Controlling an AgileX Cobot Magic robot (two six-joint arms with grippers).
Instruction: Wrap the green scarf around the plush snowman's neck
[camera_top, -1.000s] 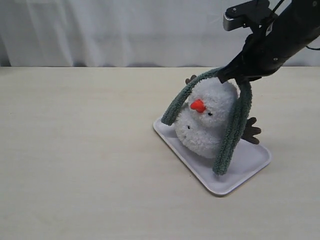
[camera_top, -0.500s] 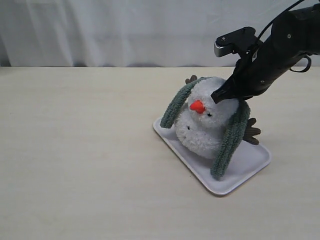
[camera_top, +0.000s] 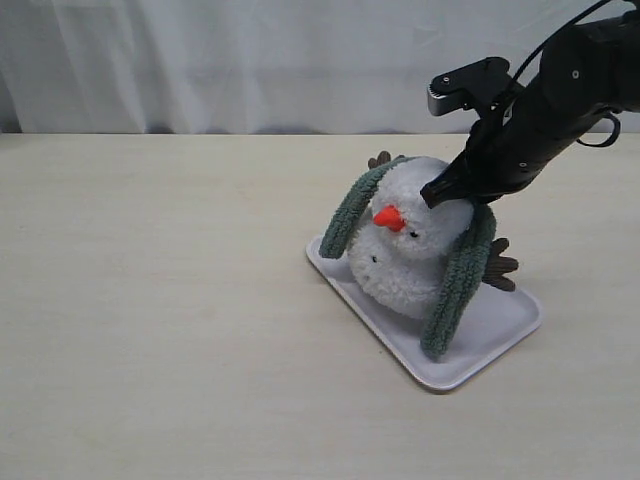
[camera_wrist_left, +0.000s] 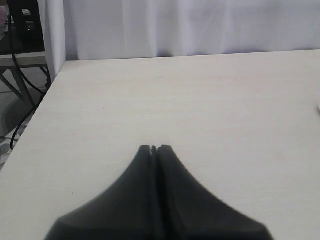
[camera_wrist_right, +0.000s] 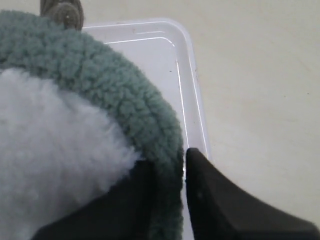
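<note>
The plush snowman (camera_top: 405, 265) sits tilted on a white tray (camera_top: 500, 320). The green scarf (camera_top: 455, 280) is draped over the back of its head, with one end hanging down each side. My right gripper (camera_top: 440, 192) is pressed against the back of the head, opening around the scarf's middle. In the right wrist view the green scarf (camera_wrist_right: 115, 80) curves around the white plush (camera_wrist_right: 50, 140) and runs between the fingers of the right gripper (camera_wrist_right: 170, 162). The neck is hidden by fluff. My left gripper (camera_wrist_left: 154, 148) is shut and empty over bare table.
The tray's rim (camera_wrist_right: 192, 75) lies close beside the right gripper. A brown twig arm (camera_top: 500, 265) sticks out behind the hanging scarf end. The table's left edge (camera_wrist_left: 35, 115) and a white curtain (camera_top: 250, 60) bound the area.
My right gripper has come down from above the head to the back of it, bringing the scarf's middle down. The hanging ends dropped lower, and the snowman's head tipped slightly forward and left.
</note>
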